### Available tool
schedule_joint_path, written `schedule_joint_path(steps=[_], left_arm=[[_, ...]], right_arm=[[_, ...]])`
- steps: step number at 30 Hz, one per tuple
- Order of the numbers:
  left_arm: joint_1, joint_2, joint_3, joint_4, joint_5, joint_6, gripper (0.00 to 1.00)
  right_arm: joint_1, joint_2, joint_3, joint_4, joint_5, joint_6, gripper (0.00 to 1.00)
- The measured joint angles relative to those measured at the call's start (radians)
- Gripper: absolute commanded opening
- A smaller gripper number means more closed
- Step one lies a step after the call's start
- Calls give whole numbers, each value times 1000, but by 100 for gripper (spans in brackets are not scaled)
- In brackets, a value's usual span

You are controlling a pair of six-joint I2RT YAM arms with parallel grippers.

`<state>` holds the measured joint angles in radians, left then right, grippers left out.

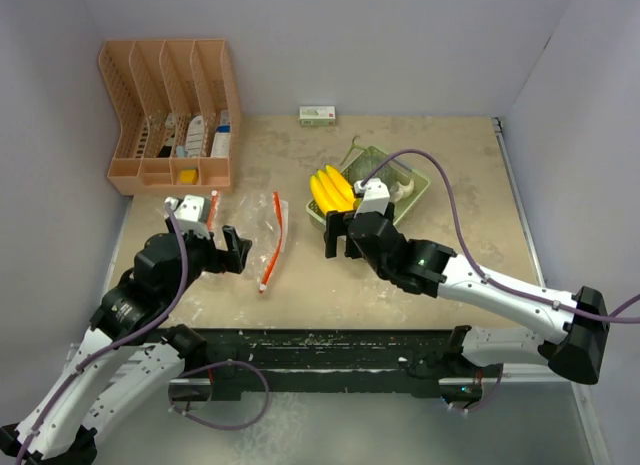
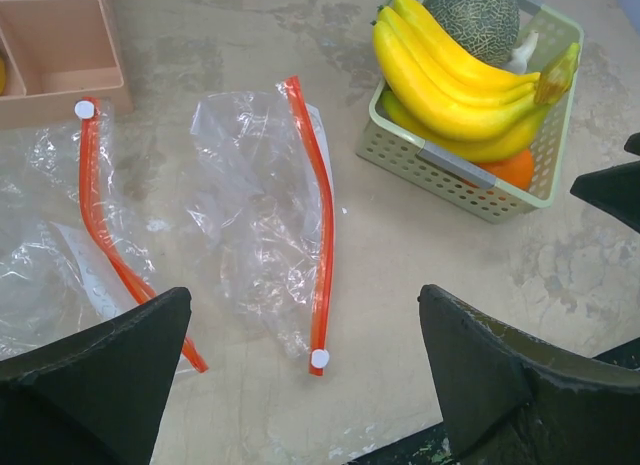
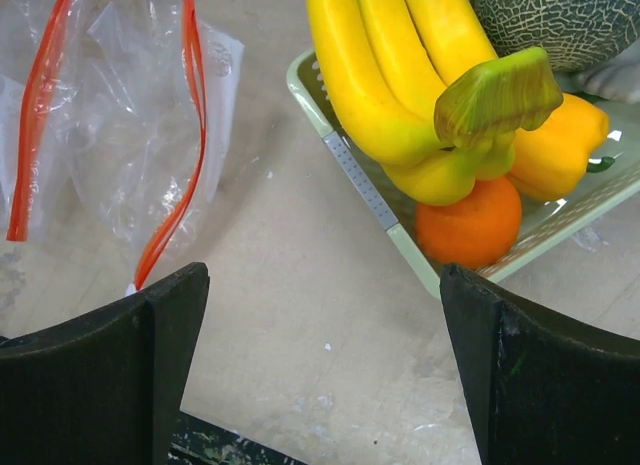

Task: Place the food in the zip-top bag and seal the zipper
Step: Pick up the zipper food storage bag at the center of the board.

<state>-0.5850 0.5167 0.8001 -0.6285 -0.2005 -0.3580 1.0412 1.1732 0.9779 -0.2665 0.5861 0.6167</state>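
A pale green mesh basket (image 1: 412, 198) holds the food: a yellow banana bunch (image 1: 333, 192), a netted melon (image 2: 475, 20), an orange (image 3: 470, 225) and a small white piece (image 2: 522, 53). I cannot make out the cucumber. A clear zip-top bag with an orange zipper (image 1: 272, 240) lies flat and empty left of the basket; it also shows in the left wrist view (image 2: 255, 200) and the right wrist view (image 3: 150, 135). My left gripper (image 1: 235, 250) is open and empty just left of the bag. My right gripper (image 1: 338, 235) is open and empty at the basket's near corner, in front of the bananas.
A second clear bag with an orange zipper (image 2: 90, 205) lies by my left gripper. A peach desk organiser (image 1: 170, 115) stands at the back left. A small white and green box (image 1: 318, 114) sits at the back wall. Walls close in on three sides.
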Motion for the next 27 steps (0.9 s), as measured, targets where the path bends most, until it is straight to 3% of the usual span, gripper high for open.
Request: schedule_joint_path(steps=[11, 17, 27], left_arm=[[0, -10, -11, 1, 0, 0, 99], [0, -12, -13, 3, 0, 0, 99], [0, -16, -13, 6, 8, 0, 99]], right_arm=[[0, -76, -66, 83, -14, -14, 100], [-1, -61, -114, 194, -114, -71, 94], [-1, 290, -70, 361, -279, -110, 85]])
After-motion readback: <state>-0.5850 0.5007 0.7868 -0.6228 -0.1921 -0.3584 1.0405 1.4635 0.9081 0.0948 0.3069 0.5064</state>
